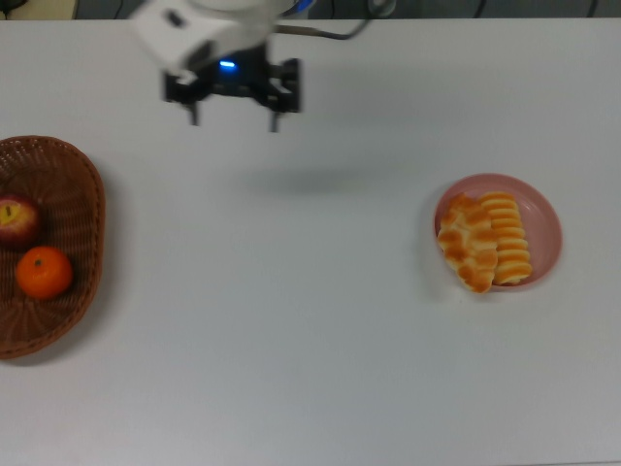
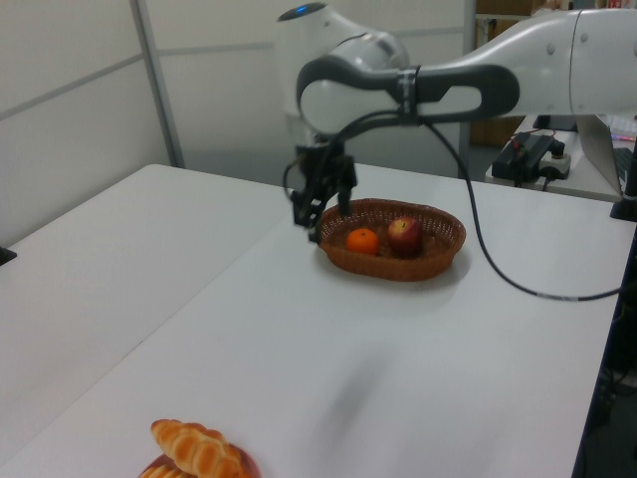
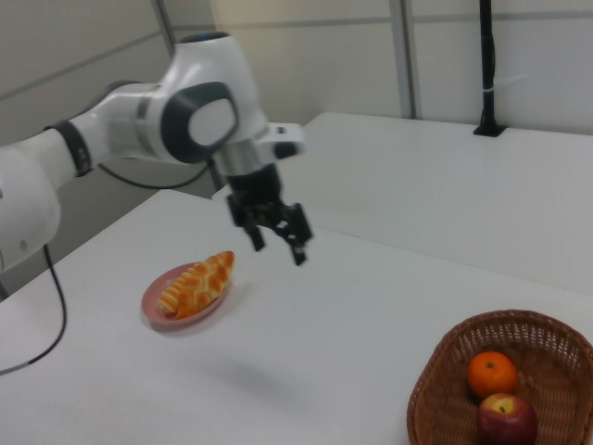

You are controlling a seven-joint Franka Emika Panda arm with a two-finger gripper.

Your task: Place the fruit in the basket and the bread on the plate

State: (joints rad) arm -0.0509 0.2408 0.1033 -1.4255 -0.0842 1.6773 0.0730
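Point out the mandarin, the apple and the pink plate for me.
mandarin [image 1: 44, 273]: top view, centre of its orange skin.
apple [image 1: 16, 218]: top view, middle of its red-yellow side, in the basket.
pink plate [image 1: 548, 225]: top view, bare rim right of the loaves.

We had the top view looking straight down on the white table [image 1: 320, 340], wide enough to take in the basket [image 1: 82, 194] at the top view's left edge and the plate [image 1: 548, 209] towards its right. The left view sat low beyond the plate's end, facing along the table; the plate [image 2: 249, 466] lay nearest at the bottom edge, the basket [image 2: 398, 269] far off. The right view stood at the opposite end, slightly raised, with the basket [image 3: 445, 371] close at lower right and the plate [image 3: 153, 311] further back. All three shared the table's middle stretch, where the gripper [image 1: 234, 120] hung over it
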